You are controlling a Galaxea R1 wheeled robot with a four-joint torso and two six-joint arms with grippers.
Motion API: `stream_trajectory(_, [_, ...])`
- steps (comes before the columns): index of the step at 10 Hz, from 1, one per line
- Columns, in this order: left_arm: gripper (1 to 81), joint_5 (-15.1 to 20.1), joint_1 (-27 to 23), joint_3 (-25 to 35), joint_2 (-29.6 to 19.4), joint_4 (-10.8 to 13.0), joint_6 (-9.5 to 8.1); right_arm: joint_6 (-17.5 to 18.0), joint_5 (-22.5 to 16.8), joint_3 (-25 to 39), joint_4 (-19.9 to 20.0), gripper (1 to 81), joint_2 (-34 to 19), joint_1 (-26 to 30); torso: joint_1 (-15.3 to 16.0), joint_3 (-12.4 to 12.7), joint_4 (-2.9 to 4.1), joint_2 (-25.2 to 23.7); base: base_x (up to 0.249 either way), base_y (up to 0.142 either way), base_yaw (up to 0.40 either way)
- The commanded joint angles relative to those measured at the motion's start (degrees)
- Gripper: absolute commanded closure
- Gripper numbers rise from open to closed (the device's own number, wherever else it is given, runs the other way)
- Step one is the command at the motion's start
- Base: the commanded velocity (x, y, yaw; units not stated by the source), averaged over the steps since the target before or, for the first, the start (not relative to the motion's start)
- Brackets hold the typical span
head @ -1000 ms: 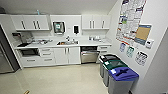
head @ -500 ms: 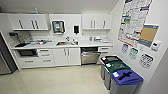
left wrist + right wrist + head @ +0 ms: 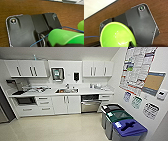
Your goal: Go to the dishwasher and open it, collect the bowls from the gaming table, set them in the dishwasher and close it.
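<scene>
While the dishwasher point(image 3: 90, 103) is seen ajar under the counter point(image 3: 82, 92), a green bowl point(image 3: 117, 35) is grasped by the right gripper point(image 3: 130, 44); left gripper's state cannot be told.

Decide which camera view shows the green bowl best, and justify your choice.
The right wrist view: the green bowl faces the camera, its round rim and glossy inside plain. The left wrist view catches it side-on, cut off by the frame. The head view faces a kitchen counter.

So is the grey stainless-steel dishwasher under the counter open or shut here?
Open, it seems: the grey stainless-steel dishwasher shows a dark gap above its front panel, top tipped outward. How far, cannot tell.
</scene>
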Motion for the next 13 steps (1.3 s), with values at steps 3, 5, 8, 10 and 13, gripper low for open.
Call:
stream_trajectory(3, [81.1, 1.0, -2.8, 0.1, -1.0, 0.1, 0.01, -0.1, -2.2, 0.2, -0.8, 81.1, -0.2, 2.7, 0.0, 0.0, 0.00, 0.0, 0.152, 0.000, 0.000])
stream_trajectory(5, [81.1, 1.1, -2.8, 0.1, -1.0, 0.1, 0.01, -0.1, -2.2, 0.2, -0.8, 81.1, -0.2, 2.7, 0.0, 0.0, 0.00, 0.0, 0.152, 0.000, 0.000])
stream_trajectory(8, [81.1, 0.9, -2.8, 0.1, -1.0, 0.2, 0.01, -0.1, -2.2, 0.2, -0.8, 81.1, -0.2, 2.7, 0.0, 0.0, 0.00, 0.0, 0.136, 0.000, 0.000])
stream_trajectory(10, [81.1, 0.9, -2.8, 0.1, -1.2, 0.2, 0.01, -0.1, -2.3, 0.2, -0.8, 81.1, -0.2, 2.7, 0.0, 0.0, 0.00, 0.0, 0.115, 0.000, 0.000])
stream_trajectory(13, [81.1, 0.9, -2.8, 0.1, -1.1, 0.2, 0.00, -0.1, -2.3, 0.3, -0.8, 81.1, -0.2, 2.7, 0.0, 0.0, 0.00, 0.0, 0.114, 0.000, 0.000])
